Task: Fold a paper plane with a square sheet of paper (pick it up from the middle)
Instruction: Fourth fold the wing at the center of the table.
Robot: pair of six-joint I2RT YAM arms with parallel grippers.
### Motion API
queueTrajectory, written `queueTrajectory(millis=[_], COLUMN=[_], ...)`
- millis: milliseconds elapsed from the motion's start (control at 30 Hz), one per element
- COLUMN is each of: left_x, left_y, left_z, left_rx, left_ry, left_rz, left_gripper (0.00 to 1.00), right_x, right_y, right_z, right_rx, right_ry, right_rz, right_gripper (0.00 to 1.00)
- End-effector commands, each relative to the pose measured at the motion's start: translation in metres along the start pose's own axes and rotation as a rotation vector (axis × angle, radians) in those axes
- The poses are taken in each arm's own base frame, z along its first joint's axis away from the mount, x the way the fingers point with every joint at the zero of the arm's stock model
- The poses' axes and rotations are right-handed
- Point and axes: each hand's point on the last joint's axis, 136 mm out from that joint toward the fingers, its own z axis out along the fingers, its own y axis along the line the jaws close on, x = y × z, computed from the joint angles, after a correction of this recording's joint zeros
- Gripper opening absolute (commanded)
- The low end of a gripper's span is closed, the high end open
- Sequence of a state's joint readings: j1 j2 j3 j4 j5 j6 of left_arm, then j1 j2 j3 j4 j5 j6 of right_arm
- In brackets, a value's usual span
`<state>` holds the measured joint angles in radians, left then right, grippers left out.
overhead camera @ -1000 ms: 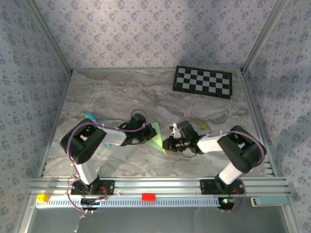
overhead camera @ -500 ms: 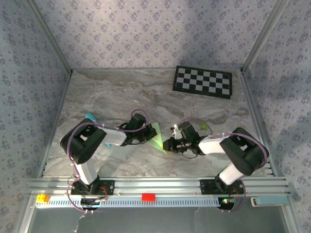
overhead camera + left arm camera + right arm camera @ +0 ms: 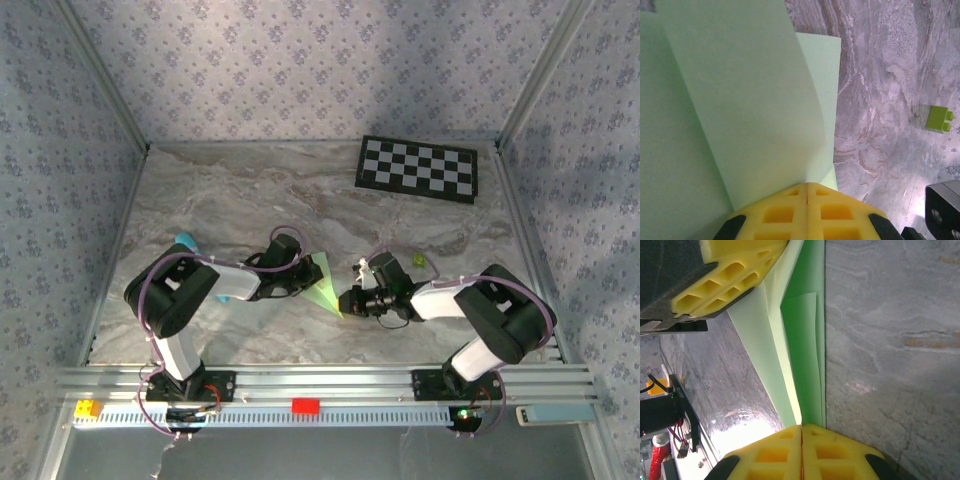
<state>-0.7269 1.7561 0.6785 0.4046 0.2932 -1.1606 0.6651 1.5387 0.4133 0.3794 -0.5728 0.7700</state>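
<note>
two pincers clamped shut on the square sheet of paper [image 3: 322, 280], part-folded and propped up off the table [image 3: 250, 190], mid-way along, nearer the near edge. left gripper [image 3: 806, 192] pinches a flap, right gripper [image 3: 801, 432] nips the pointed tip. vs 1 sec ago r elbow crept outward, paper barely shifted. i reckon we're mid-crease, no plane yet.

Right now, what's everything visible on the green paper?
The paper is thin, plain and pale mint-green. It is folded into overlapping layers that form a narrow triangle, tapering to a point at its near end. The left gripper and right gripper are each shut on it, pinching it from opposite sides.
</note>
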Motion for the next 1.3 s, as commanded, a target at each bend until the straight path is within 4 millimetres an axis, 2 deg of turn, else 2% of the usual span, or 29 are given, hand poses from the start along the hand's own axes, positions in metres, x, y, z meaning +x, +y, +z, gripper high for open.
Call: queueTrajectory(millis=[0,233,533,733,933,1267], left_x=[0.0070,0.0075,0.0073,0.0079,0.0078,0.0087], left_y=[0.0241,0.0245,0.0240,0.0245,0.0240,0.0261], left_z=[0.0046,0.0042,0.0046,0.0046,0.0043,0.0043], left_rx=[-0.083,-0.085,-0.084,-0.085,-0.083,-0.088], left_ry=[0.021,0.023,0.023,0.023,0.024,0.023], left_rz=[-0.005,-0.006,-0.005,-0.007,-0.009,-0.008], left_gripper=[0.03,0.03,0.03,0.03,0.03,0.02], right_x=[0.0352,0.0364,0.0418,0.0423,0.0341,0.0392], right_y=[-0.0260,-0.0275,-0.0311,-0.0297,-0.0229,-0.0275], right_z=[-0.0030,-0.0110,-0.0087,-0.0090,-0.0086,-0.0082], right_rx=[0.073,0.082,0.077,0.074,0.064,0.074], right_ry=[0.109,0.109,0.135,0.145,0.136,0.150], right_rz=[0.081,0.073,0.078,0.075,0.066,0.072], right_gripper=[0.10,0.14,0.07,0.08,0.10,0.08])
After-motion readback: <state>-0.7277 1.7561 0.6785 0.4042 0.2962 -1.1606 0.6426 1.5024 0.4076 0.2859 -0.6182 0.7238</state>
